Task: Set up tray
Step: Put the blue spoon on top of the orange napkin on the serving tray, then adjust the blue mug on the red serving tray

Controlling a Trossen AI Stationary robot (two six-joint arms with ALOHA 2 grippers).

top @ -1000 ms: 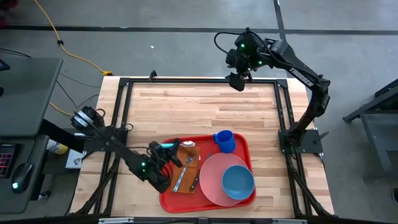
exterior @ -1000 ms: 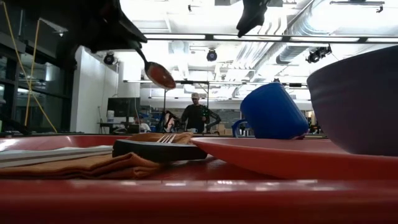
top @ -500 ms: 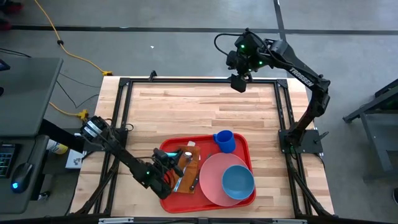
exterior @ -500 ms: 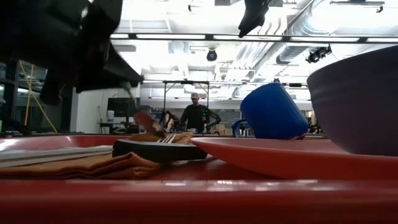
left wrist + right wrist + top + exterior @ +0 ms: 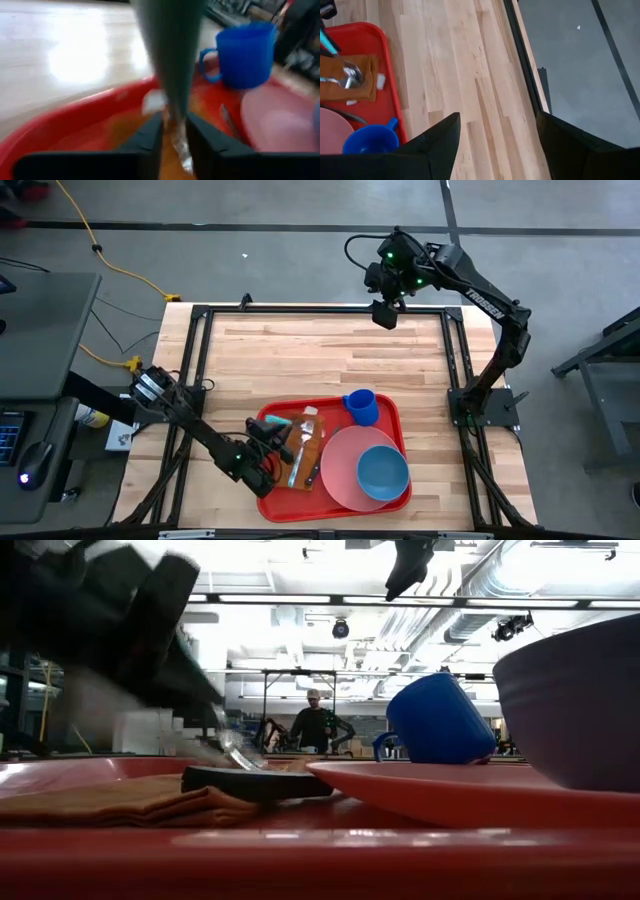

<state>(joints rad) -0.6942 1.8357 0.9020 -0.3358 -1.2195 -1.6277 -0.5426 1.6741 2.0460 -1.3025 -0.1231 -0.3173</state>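
Observation:
The red tray (image 5: 325,406) lies at the table's near edge. On it are a brown napkin (image 5: 308,450), a pink plate (image 5: 342,470) with a blue bowl (image 5: 382,472) in it, and a blue cup (image 5: 361,407). My left gripper (image 5: 174,127) is low over the tray's left part, opening around a teal-handled spoon (image 5: 283,423). The spoon's metal bowl (image 5: 351,75) is down on the napkin. My right gripper (image 5: 497,145) hangs open high above the table's far edge, with nothing between its fingers. My left gripper is opening its two fingers around the spoon at the lower end of the teal handle (image 5: 175,117), near the metal neck. The fingers come in from the table's left, slanting down. The spoon is tilted, its handle rising back toward the wrist and its bowl (image 5: 232,745) on the napkin.
Other cutlery lies on the napkin beside the plate: a dark-handled piece (image 5: 255,782) and a second utensil (image 5: 295,465). The wooden tabletop (image 5: 320,350) beyond the tray is bare. People stand in the room far behind the table (image 5: 318,725).
My left gripper has gone down toward the tray with the spoon and tipped forward. The spoon's bowl, held well above the napkin a second ago, has come down onto it while the handle stays raised.

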